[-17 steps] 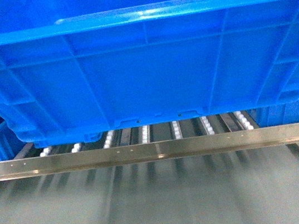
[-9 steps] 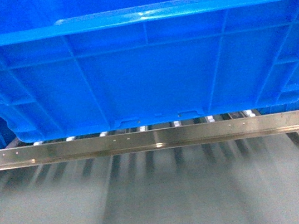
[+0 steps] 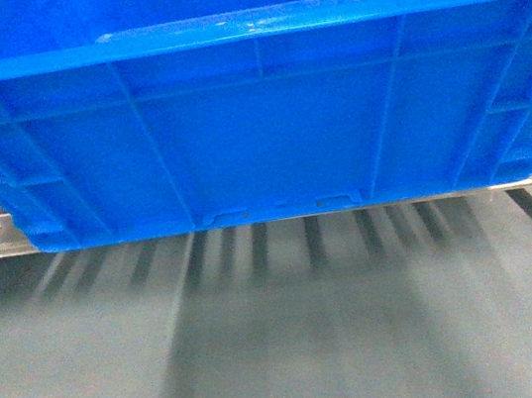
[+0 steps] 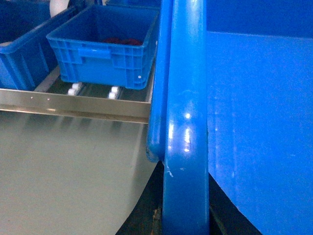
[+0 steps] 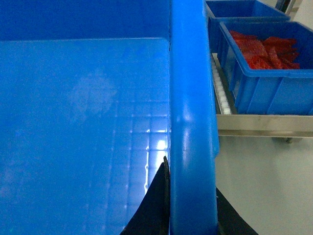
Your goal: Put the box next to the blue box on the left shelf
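Box carried down toward the left shelf

The box [image 3: 256, 130] had dropped, hiding the shelf's [image 4: 73, 104] rollers, short of it; both tools gripped its rims, clenched; neighbouring blue box [image 4: 105, 46] beside.

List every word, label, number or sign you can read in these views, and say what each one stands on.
None: no readable text shows in any view.
The box carries only moulded ribs, no print or sticker.
The front rail of the left shelf shows only rivets.
The smaller blue crates on the shelf show no labels on the faces in view.
The red contents of one crate are too blurred to show any print.
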{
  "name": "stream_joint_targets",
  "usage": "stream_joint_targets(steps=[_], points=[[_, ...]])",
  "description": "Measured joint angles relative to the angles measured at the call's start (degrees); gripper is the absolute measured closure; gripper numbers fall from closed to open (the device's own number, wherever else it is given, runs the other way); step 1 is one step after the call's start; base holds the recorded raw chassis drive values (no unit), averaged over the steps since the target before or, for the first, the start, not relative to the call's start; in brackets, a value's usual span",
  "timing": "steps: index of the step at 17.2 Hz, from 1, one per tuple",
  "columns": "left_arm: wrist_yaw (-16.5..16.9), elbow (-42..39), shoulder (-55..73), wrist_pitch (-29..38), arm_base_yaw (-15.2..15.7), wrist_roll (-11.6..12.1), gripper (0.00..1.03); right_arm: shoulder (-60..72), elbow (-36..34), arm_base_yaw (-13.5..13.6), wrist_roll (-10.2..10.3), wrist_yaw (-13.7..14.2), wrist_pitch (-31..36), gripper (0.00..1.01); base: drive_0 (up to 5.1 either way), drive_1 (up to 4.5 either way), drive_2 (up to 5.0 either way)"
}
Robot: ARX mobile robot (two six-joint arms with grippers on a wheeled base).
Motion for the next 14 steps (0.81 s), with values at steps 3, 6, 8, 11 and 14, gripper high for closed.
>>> stream_joint_targets(steps=[3,6,8,11,14], points=[[0.02,-0.02,0.0,0.02,0.0,-0.02,0.95,0.0,0.0,0.0,0.0,0.0,-0.02,0.93,0.0,0.0,0.0],[0.0,0.0,0.0,-0.02,0.0,0.0,0.95,0.0,0.0,0.0,-0.02,-0.02,-0.02,0.93,0.0,0.0,0.0],[0.04,-0.02,0.0,0.02,0.0,-0.02,0.95,0.0,0.0,0.0,-0.02,0.02,0.02,0.93,0.0,0.0,0.0],[0.07,-0.02,0.0,-0.52,0.0,-0.02,0.95,0.0,-0.02,0.0,-0.02,-0.02,-0.42,0.93,0.0,0.0,0.0],[0.0,-0.02,0.0,-0.07,0.0,0.02,0.95,0.0,-0.07,0.0,0.0,-0.02,-0.11,0.93,0.0,0.0,0.0]])
